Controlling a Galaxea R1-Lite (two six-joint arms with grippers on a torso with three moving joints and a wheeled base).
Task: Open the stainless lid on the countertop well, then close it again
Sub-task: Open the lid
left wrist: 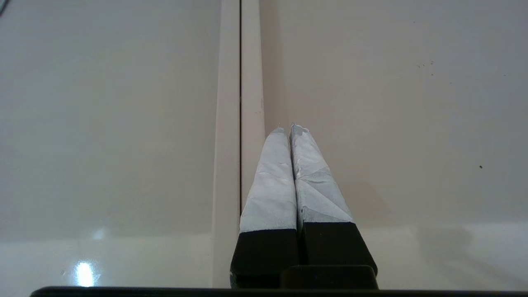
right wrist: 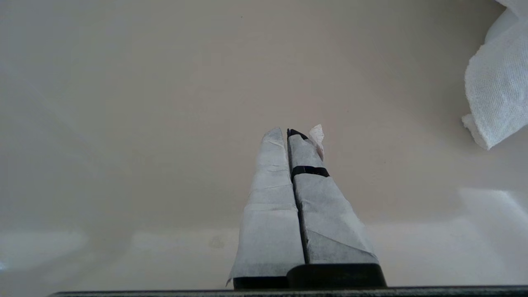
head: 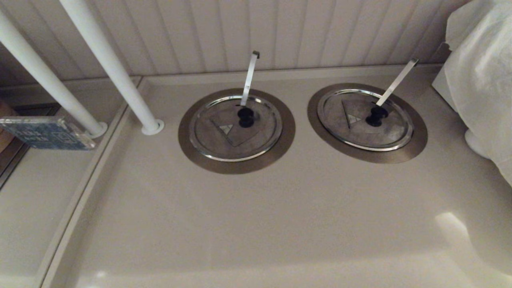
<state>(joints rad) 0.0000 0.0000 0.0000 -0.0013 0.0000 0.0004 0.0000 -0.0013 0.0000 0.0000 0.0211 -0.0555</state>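
Spanning the head view, the beige countertop (head: 256, 224) carries two ringed wells, both covered: the stainless lid (head: 235, 127) sits flat on the countertop well (head: 192, 144), the twin lid (head: 366, 119) to its right, a ladle handle (head: 249, 78) rising through the slot. White poles (head: 112, 68) stand left, white cloth (head: 480, 80) right. The left gripper (left wrist: 288, 128) and right gripper (right wrist: 284, 133) hover over bare counter, fingers pressed together, empty.

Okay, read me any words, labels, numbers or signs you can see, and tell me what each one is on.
No words or numbers can be read.
Left lid: a small triangle sticker on its flap, a sign only, with no legible text.
Right lid: the same kind of triangle sticker, no legible text.
Blue sign at the far left: pale print, too blurred to read.
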